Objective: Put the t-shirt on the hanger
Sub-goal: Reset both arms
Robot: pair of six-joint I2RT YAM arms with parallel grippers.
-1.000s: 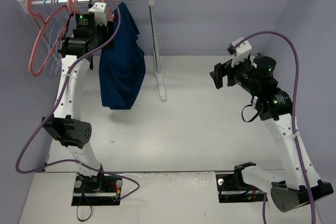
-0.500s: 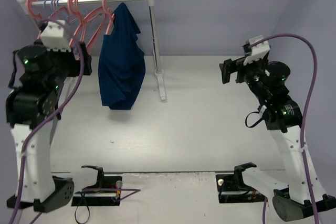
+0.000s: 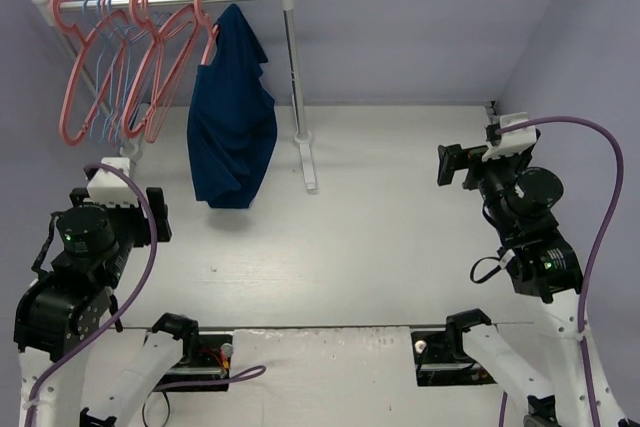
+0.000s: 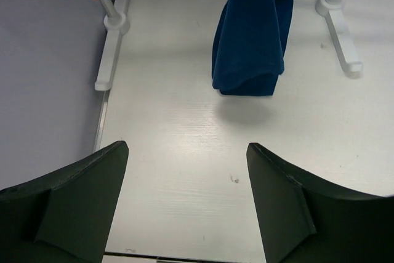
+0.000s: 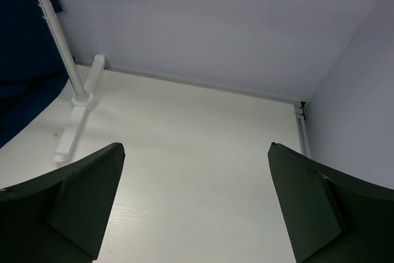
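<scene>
The dark navy t-shirt [image 3: 233, 112] hangs from the rail on the rightmost salmon-pink hanger [image 3: 198, 25], apart from both grippers. Its lower part shows in the left wrist view [image 4: 252, 35], and an edge shows in the right wrist view [image 5: 24, 60]. My left gripper [image 3: 150, 217] is open and empty, high at the near left, facing the shirt [image 4: 188, 152]. My right gripper [image 3: 452, 164] is open and empty at the right side, well away from the rack [image 5: 196, 152].
The white clothes rack [image 3: 292, 67] stands at the back left, its foot [image 3: 307, 162] on the table. More pink hangers [image 3: 85, 77] and thin light-blue hangers [image 3: 105, 57] hang on the rail's left part. Purple walls close in on both sides.
My left arm has pulled back from the rail, level to the near left, leaving the shirt hanging. My right arm has drawn back to the right.
</scene>
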